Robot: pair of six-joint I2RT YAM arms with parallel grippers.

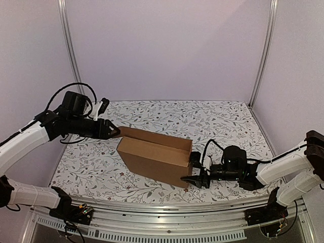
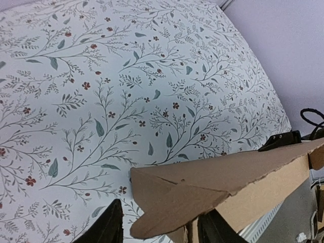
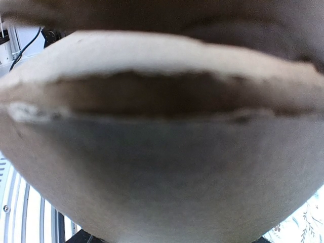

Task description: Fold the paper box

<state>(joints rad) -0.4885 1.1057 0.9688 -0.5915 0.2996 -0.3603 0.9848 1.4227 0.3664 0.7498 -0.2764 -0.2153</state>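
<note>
The paper box (image 1: 154, 157) is brown corrugated cardboard, partly folded, and stands on its long side in the middle of the table. My left gripper (image 1: 114, 130) is at its far left corner. In the left wrist view the left gripper (image 2: 162, 230) is open, and a pointed end flap of the paper box (image 2: 202, 187) lies between the fingers (image 2: 109, 225). My right gripper (image 1: 194, 172) is at the box's right end with its jaws spread around the end flap. In the right wrist view the paper box (image 3: 162, 167) fills the frame and hides most of the right gripper (image 3: 167, 239).
The table (image 1: 223, 121) has a white cloth with a leaf-and-flower print. Lilac walls with metal posts (image 1: 260, 55) close in the back and sides. A metal rail (image 1: 167, 210) runs along the near edge by the arm bases.
</note>
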